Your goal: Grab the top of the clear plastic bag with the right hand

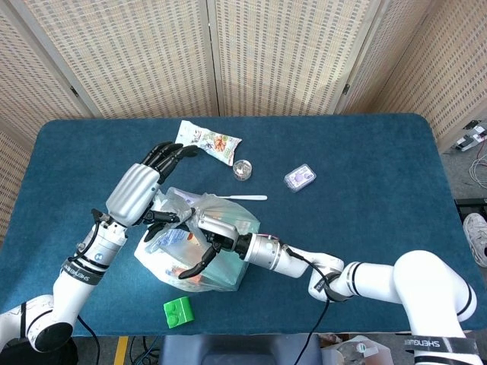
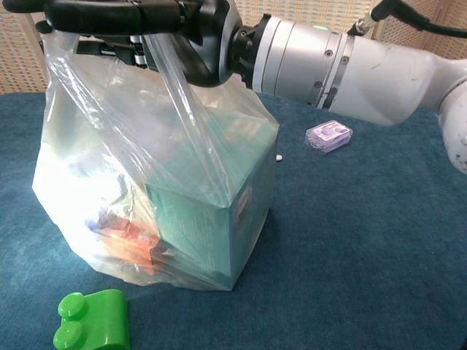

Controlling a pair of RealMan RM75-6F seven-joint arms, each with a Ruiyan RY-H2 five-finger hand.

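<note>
Clear plastic, thin and crinkled, makes up the bag (image 1: 199, 251), which stands on the blue table (image 1: 365, 167) towards the middle of its front edge, a little left of centre. Inside it a teal box (image 2: 211, 211) stands upright on the right side, with an orange packet (image 2: 128, 244) low down on the left; the other contents are too blurred to name.

The right hand (image 1: 215, 242) reaches in from the front right over the bag's top, its dark fingers (image 2: 109, 14) stretched out nearly straight among the gathered plastic at the mouth. In the chest view a strip of the film runs taut from that hand down to the box. Whether the fingers hold the plastic cannot be judged.

The left hand (image 1: 146, 190) hangs just above the bag's back left shoulder, its silver back uppermost and its fingers (image 1: 171, 152) stretched apart towards the back of the table. Whether its thumb touches the bag cannot be told.

A green toy block (image 1: 178, 312) lies at the front edge, just beside the bag's front left. Behind the bag lie a white spoon (image 1: 240, 198), a small clear round pot (image 1: 243, 169) and a snack packet (image 1: 207, 141). A small lilac case (image 1: 300, 177) sits well apart to the right.
</note>
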